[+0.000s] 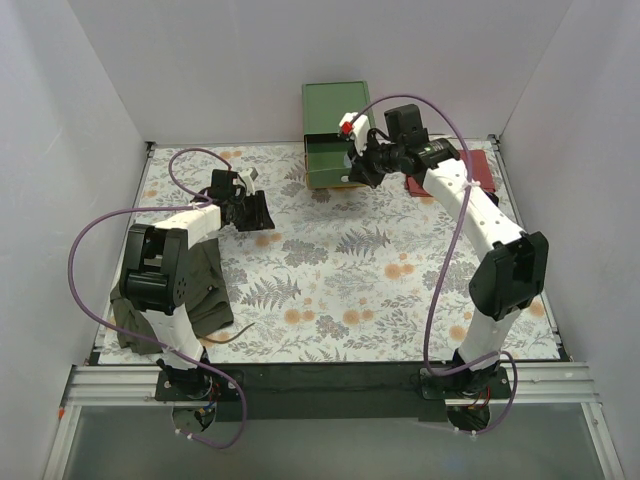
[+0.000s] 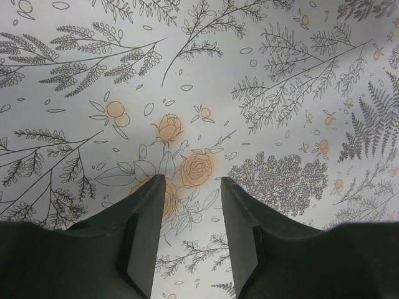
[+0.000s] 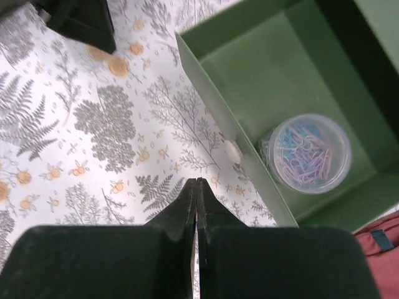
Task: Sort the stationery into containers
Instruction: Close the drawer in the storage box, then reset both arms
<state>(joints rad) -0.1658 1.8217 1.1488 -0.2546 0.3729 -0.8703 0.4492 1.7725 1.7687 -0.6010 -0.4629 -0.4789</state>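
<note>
R gripper [image 1: 362, 165] at open green drawer [image 1: 322, 160], L gripper [image 1: 255, 212] over floral table [image 1: 340, 280]
Drawer pulled out toward near side from green box [image 1: 335, 100] at back centre; red cloth [image 1: 482, 172] just R of R arm's wrist; olive-green cloth [image 1: 205, 295] under L arm, near-left; purple cables [image 1: 71, 262] loop off both arms

green drawer [image 3: 262, 75]: pulled open, white knob [image 3: 232, 149] on front | clear round tub [image 3: 308, 152] of pastel paper clips: upright inside
</note>
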